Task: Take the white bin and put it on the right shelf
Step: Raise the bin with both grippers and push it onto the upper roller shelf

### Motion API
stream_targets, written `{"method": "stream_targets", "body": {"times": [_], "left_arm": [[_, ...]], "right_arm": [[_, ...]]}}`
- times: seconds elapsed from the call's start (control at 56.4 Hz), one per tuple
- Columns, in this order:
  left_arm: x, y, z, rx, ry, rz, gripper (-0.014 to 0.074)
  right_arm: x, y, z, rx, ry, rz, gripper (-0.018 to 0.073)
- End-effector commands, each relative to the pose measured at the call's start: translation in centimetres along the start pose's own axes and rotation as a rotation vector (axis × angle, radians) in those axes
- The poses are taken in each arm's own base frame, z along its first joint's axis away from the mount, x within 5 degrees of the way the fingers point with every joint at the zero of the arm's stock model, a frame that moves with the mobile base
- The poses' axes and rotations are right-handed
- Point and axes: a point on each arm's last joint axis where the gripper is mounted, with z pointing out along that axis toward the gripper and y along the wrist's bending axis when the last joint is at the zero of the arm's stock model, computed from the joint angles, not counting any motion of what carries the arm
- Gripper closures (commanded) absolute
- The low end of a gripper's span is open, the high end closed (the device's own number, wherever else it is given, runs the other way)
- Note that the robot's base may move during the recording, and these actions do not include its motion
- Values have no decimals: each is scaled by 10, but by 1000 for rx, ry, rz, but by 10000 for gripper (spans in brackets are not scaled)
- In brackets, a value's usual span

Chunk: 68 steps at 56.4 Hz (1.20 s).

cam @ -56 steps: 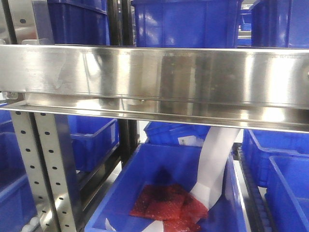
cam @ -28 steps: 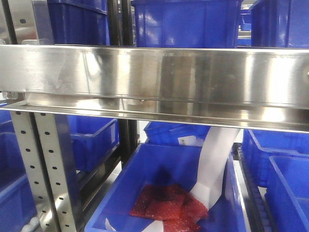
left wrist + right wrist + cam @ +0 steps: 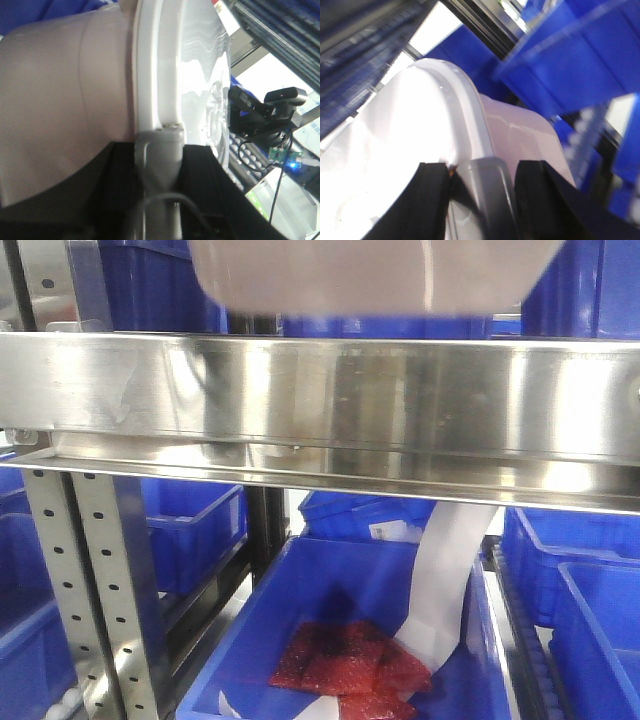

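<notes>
moved: white bin (image 3: 375,275) has entered my front view since half a second ago, blurred at the top edge, above the front rail (image 3: 320,400) of the right shelf (image 3: 90,540) | left end effector (image 3: 160,165) clamped on the bin's grey handle (image 3: 159,142) | right end effector (image 3: 487,197) clamped likewise | blue crate (image 3: 250,640) with red packets (image 3: 345,665) below the rail, unmoved

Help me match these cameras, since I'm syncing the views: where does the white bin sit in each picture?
Front-facing: the white bin is a blur at top centre, above the right shelf.
Left wrist: it fills the left and centre, with its lid edge-on.
Right wrist: it runs from lower left to centre, lid on the left.
Shared landmark: blue crates; the left wrist shows only a blue patch at top left.
</notes>
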Motion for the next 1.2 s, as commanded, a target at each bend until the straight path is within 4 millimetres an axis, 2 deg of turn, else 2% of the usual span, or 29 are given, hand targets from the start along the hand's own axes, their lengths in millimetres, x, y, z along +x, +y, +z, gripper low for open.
{"method": "stream_targets", "body": {"times": [0.0, 0.071, 0.124, 0.177, 0.23, 0.319, 0.532, 0.815, 0.992, 1.187], "left_arm": [[-1, -32, 7, 139, 25, 71, 525], [1, -24, 12, 118, 38, 63, 423], [1, -19, 13, 102, 36, 56, 311], [1, -17, 14, 90, 29, 52, 232], [0, -15, 15, 77, 18, 52, 185], [-1, -14, 15, 62, 7, 51, 148], [-3, -10, 15, 23, -9, 58, 146], [-15, -21, 11, -46, 38, 221, 146], [-30, -45, 3, -58, 39, 322, 148], [-36, -79, -11, -4, 50, 407, 225]], "right_arm": [[1, 34, -4, -209, 61, -36, 422], [4, 29, -1, -191, 80, -56, 315], [5, 25, 1, -175, 90, -84, 188], [5, 22, 2, -149, 89, -113, 97], [4, 19, 2, -116, 82, -131, 10], [3, 14, 2, -63, 68, -176, -76], [-1, 3, 3, 59, 43, -293, -73], [-8, -5, -4, 229, 16, -443, -73], [-14, 12, -17, 236, -22, -507, -73], [-19, 51, -42, 158, -79, -564, -73]]}}
